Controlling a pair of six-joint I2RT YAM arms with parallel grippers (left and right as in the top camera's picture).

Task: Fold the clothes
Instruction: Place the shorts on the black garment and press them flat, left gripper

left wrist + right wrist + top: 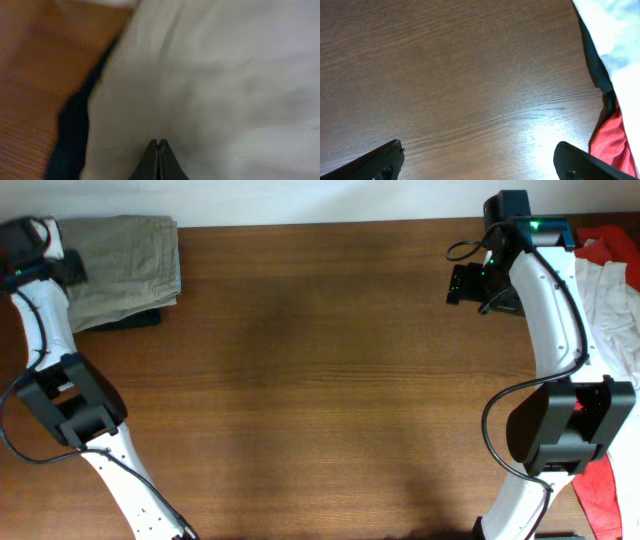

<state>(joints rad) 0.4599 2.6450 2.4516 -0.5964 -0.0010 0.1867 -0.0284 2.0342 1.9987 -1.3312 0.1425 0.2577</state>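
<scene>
Folded khaki-beige shorts (125, 265) lie at the far left corner on top of a black garment (135, 322). My left gripper (62, 268) is at their left edge; in the left wrist view its fingers (158, 145) are shut together, resting over the pale cloth (225, 80), with the black garment (72, 130) beside it. My right gripper (468, 283) is open and empty above bare wood (477, 157) at the far right. A white garment (615, 300) and red garment (605, 242) lie in a pile to its right, also in the right wrist view (610, 145).
The wooden table (320, 380) spans the view. More red cloth (605, 495) lies at the near right edge by the right arm's base. A black strip (594, 60) borders the white cloth in the right wrist view.
</scene>
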